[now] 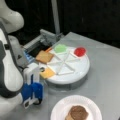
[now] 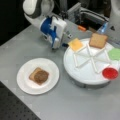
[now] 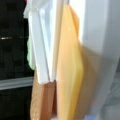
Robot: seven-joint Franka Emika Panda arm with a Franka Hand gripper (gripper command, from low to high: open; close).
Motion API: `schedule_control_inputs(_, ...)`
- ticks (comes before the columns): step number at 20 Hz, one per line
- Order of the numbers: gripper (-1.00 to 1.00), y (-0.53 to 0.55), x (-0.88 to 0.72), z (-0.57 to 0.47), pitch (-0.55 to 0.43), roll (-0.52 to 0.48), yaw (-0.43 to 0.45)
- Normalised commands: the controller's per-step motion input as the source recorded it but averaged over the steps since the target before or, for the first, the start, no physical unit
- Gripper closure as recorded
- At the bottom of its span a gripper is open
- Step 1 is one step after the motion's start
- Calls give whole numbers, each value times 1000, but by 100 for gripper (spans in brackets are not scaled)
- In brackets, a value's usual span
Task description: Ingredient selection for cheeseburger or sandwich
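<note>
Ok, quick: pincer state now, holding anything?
Pincer: beside the yellow-orange square cheese slice at the white divided tray's rim; open or closed cannot be told.

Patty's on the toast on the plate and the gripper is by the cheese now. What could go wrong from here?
1. The cheese lies at the edge of the divided tray, overhanging the rim in a front view; a nudge from the gripper may push it off.
2. White dividers border the cheese; fingers might catch them.
3. The patty sits loosely on toast; a hard placement could shift it.
</note>
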Motion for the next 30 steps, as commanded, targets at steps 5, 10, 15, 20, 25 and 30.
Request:
schedule_control_inputs(5,-100,-67,-143,-133,-102,91,64)
schedule_control_inputs(10,-100,-46,-202,-106,-123,69,49)
schedule_control_inputs(15,-100,4,-249,-71,-134,44,27)
schedule_control_inputs(20,-100,83,-293,-30,-106,7,-9)
schedule_control_inputs(25,-100,123,-328,-4,-73,-17,-43)
schedule_control_inputs(30,-100,159,-313,-1,-80,-31,-57)
